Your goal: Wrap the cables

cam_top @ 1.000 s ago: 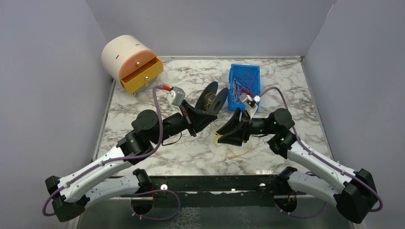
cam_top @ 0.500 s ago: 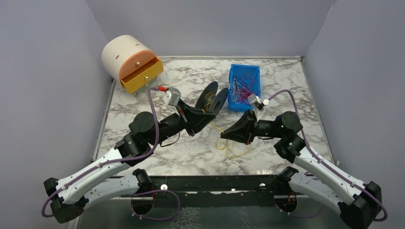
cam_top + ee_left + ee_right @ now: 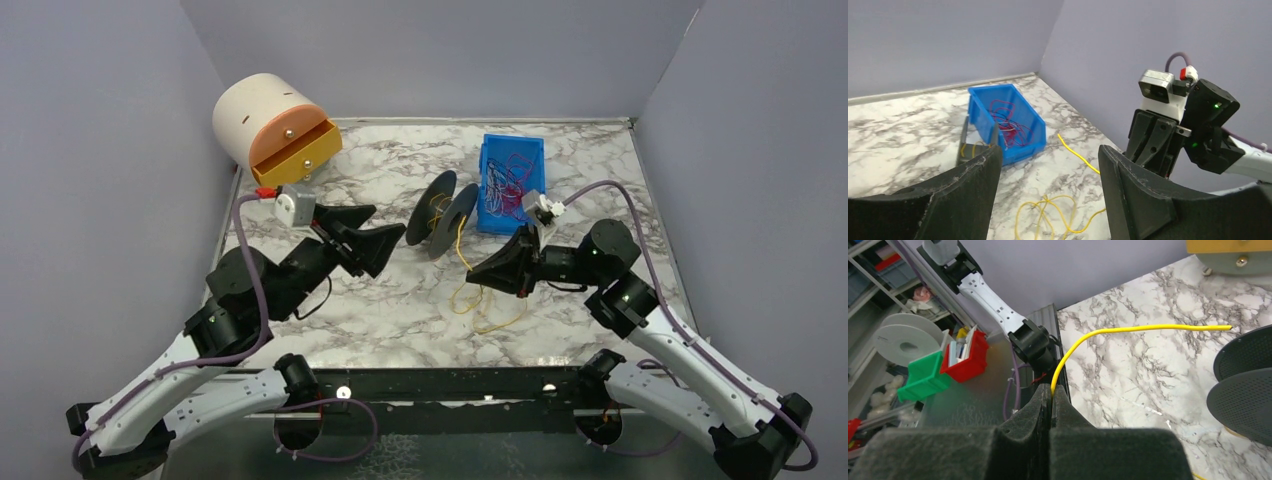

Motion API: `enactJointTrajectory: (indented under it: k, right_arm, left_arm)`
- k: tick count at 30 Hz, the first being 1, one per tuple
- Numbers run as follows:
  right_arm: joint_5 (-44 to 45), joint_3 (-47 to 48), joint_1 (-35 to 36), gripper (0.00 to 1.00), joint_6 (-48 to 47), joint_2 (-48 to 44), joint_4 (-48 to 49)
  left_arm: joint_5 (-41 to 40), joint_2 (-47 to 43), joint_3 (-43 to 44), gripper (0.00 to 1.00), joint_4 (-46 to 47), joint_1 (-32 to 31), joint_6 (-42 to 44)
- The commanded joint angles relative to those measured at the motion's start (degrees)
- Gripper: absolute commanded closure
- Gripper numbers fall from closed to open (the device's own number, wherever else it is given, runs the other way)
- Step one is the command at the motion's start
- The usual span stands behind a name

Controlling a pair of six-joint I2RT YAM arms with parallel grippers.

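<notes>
Since my right jaws are pinched shut on the thin yellow wire (image 3: 1128, 329), its free end arcs toward the black twin-disc spool (image 3: 447, 212) just ahead, the rest looped on the bench (image 3: 600, 160). Left jaws gape empty, farther off I think.

My table (image 3: 600, 170) has a grey and white marble top. A round cream box (image 3: 262, 118) with an open yellow drawer (image 3: 293, 163) sits at the far left corner. A black spool (image 3: 447, 212) stands mid-table, just beside a blue bin (image 3: 512, 140). A yellow cable (image 3: 487, 318) lies in loops nearer me.
</notes>
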Motion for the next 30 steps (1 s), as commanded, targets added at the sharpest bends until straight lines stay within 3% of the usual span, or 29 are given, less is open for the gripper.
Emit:
enactJointTrajectory:
  k: [1,6,14,17,22,30]
  right_arm:
    - [0.4,4.5,0.4,0.99,-5.1,0.4,-8.5]
    - [-6.8,9.3,0.4,0.99,-6.6,4.7,-15.1]
    - [-16.7,15.3,0.3,0.99,-4.3,10.1,-23.4]
    - [-21.2,15.5,0.4,0.99,-0.9,11.9,-23.0]
    - [-27.0,14.5,0.4,0.99,5.0,15.5,-20.9]
    - [-32.9,10.7,0.4,0.99,11.9,18.5,-11.0]
  left_arm:
    - [-5.1,-1.2,4.1,0.27,-9.1,-0.2,6.4]
    - [0.6,-0.8,7.0,0.26,-14.6,-0.2,10.1]
    - [22.0,0.8,8.6,0.26,-20.1,-0.2,18.9]
    - [31.8,2.9,7.9,0.25,-21.2,-0.2,22.4]
    - [40.4,8.9,7.1,0.24,-21.5,-0.2,26.0]
    - [47.2,15.2,5.5,0.26,-20.6,-0.2,29.7]
